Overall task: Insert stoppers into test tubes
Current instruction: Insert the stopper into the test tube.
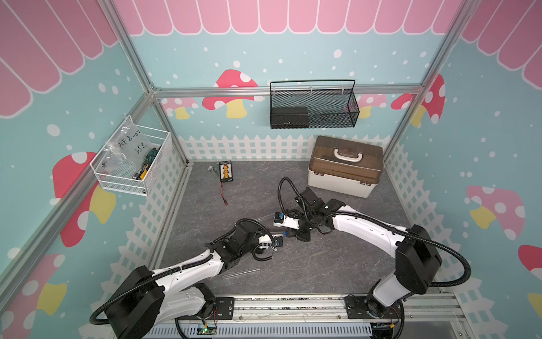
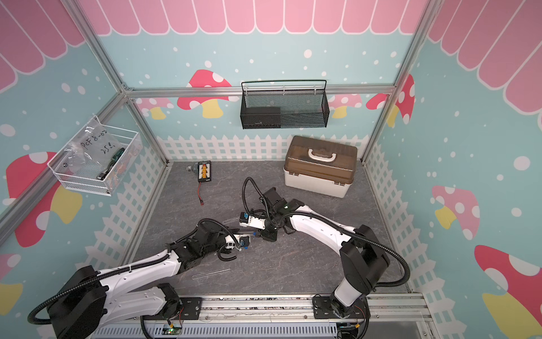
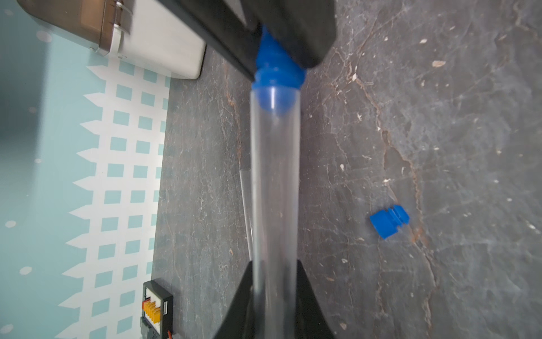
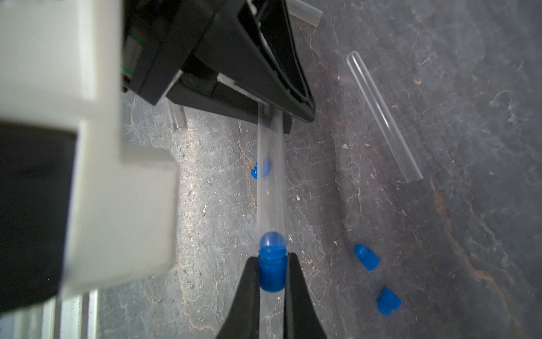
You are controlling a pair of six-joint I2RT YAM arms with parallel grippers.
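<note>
we are holding one test tube lifted off the grey table in the left gripper, its open mouth pointing at the right arm. held this way, we judge, the plug is going straight along the tube's axis rather than against a tube free to roll. the left jaws are clamping the clear wall from both sides, well back from the mouth. the right gripper is pinching a blue stopper by its thick end, jaws clenched on it and leaving the rounded nose free. in the left wrist view that nose is sitting just inside the tube's mouth while the ribbed collar is showing outside, so we are reading the insertion as begun and not yet seated. the rest is lying on the table: a spare tube well apart from the held one, and a loose stopper and a second loose stopper near the right fingers. a third stopper is showing blurred behind the held tube.
</note>
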